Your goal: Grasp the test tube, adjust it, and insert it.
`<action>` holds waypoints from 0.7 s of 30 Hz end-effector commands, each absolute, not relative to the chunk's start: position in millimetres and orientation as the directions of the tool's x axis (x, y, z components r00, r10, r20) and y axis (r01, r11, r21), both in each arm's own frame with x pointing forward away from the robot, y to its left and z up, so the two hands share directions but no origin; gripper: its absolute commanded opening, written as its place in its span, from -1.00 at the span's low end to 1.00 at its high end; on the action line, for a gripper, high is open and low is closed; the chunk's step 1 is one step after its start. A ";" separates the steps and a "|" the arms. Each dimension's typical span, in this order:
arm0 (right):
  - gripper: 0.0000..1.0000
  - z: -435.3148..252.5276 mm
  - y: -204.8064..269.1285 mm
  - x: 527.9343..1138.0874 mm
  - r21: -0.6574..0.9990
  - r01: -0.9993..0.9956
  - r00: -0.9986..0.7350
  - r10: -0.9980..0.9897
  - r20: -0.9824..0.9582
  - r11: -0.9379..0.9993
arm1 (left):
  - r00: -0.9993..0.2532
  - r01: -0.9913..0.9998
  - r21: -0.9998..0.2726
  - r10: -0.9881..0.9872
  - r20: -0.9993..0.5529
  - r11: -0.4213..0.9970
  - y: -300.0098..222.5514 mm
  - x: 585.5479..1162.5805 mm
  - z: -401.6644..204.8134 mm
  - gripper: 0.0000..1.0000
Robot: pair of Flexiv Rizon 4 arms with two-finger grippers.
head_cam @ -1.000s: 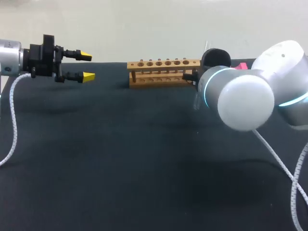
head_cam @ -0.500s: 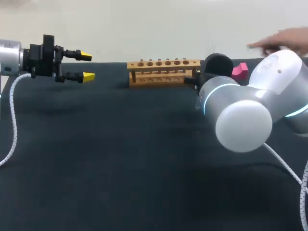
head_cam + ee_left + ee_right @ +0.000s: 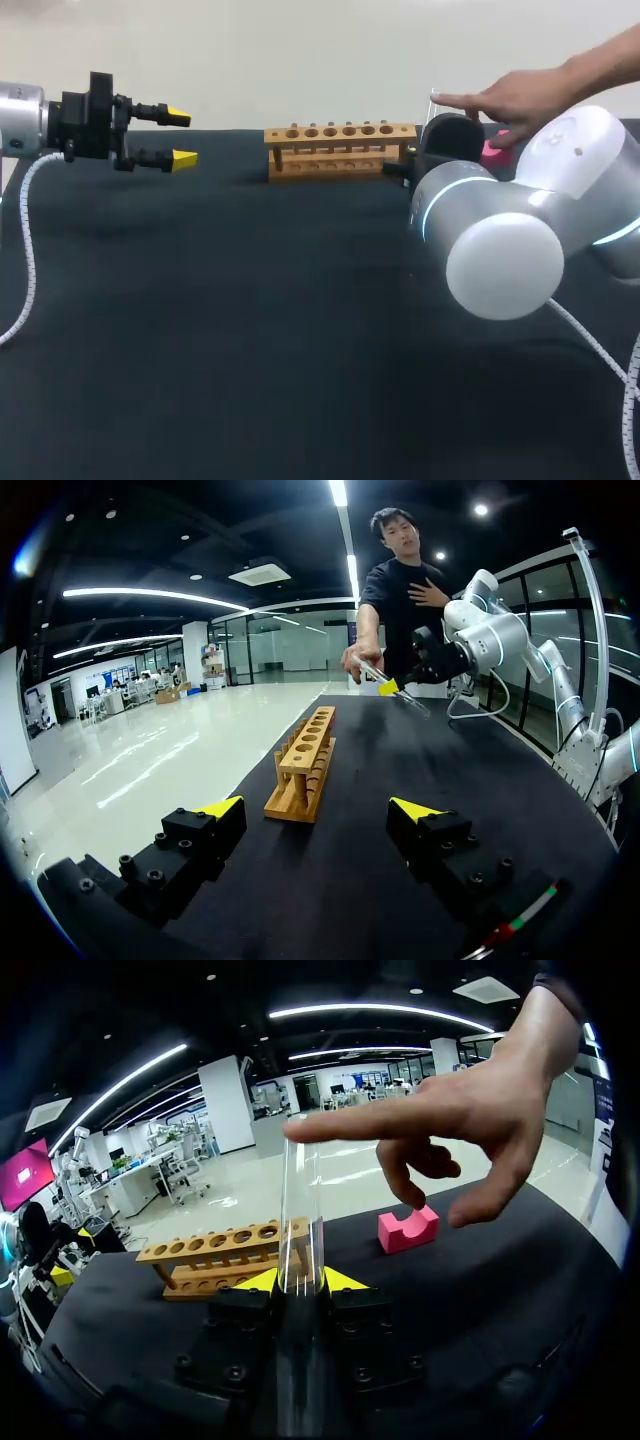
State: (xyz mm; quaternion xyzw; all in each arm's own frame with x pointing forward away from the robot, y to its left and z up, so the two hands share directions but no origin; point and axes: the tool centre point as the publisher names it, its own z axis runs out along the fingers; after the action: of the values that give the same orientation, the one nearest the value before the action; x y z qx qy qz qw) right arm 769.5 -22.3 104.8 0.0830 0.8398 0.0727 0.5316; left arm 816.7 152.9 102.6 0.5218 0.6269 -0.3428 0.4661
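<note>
A clear glass test tube (image 3: 300, 1210) stands upright between the yellow tips of my right gripper (image 3: 300, 1280), which is shut on it. A person's hand (image 3: 470, 1110) reaches over the table, and its forefinger touches the tube's top end. In the head view my right arm's wrist (image 3: 500, 240) hides only part of that gripper; the tube's top (image 3: 433, 96) and the hand (image 3: 510, 100) show too. The wooden rack (image 3: 340, 150) with a row of holes stands at the table's back, ahead of and beside the tube (image 3: 400, 687). My left gripper (image 3: 181, 138) hangs open and empty at the far left, pointing toward the rack (image 3: 305, 765).
A pink notched block (image 3: 408, 1228) lies on the dark table (image 3: 250, 330) beyond the right gripper, under the person's hand. White cables trail from both arms along the table's sides.
A person's hand has come in from the right and reached the top of the held tube. My right arm has shifted a little away from the rack. The left arm is still.
</note>
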 end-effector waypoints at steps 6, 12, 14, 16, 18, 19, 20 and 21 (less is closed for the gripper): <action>-1.00 104.4 -23.0 769.0 0.214 0.058 -0.418 0.218 -0.882 0.975 | -0.017 0.974 0.060 0.333 -0.943 0.219 153.4 817.0 101.6 1.00; -1.00 104.4 -23.0 769.0 0.214 0.058 -0.418 0.218 -0.882 0.975 | -0.017 0.974 0.060 0.333 -0.943 0.219 153.4 817.0 101.6 1.00; -1.00 102.9 -22.2 771.7 0.189 0.037 -0.426 0.187 -0.885 0.981 | -0.017 0.974 0.060 0.333 -0.943 0.219 153.4 817.0 101.6 1.00; -1.00 99.8 -19.4 777.8 0.143 0.013 -0.445 0.134 -0.886 0.990 | -0.017 0.974 0.060 0.333 -0.943 0.219 153.4 817.0 101.6 1.00; -1.00 97.0 -16.6 783.5 0.106 -0.015 -0.459 0.087 -0.884 0.994 | -0.017 0.974 0.060 0.333 -0.943 0.219 153.4 817.0 101.6 1.00; -1.00 95.5 -15.3 787.1 0.094 -0.021 -0.463 0.073 -0.883 0.995 | -0.017 0.974 0.060 0.333 -0.943 0.219 153.4 817.0 101.6 1.00; -1.00 94.8 -14.6 790.0 0.088 -0.026 -0.466 0.066 -0.882 0.996 | -0.017 0.974 0.060 0.333 -0.943 0.219 153.4 817.0 101.6 1.00; -1.00 94.3 -14.1 791.5 0.079 -0.032 -0.470 0.054 -0.881 0.996 | -0.017 0.974 0.060 0.333 -0.943 0.219 153.4 817.0 101.6 1.00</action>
State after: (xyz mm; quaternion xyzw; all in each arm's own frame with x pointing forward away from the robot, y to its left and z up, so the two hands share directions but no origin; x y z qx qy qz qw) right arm 775.5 -18.5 97.7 0.0118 0.8520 0.0409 0.5218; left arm 816.7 152.9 102.6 0.5218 0.6269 -0.3428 0.4661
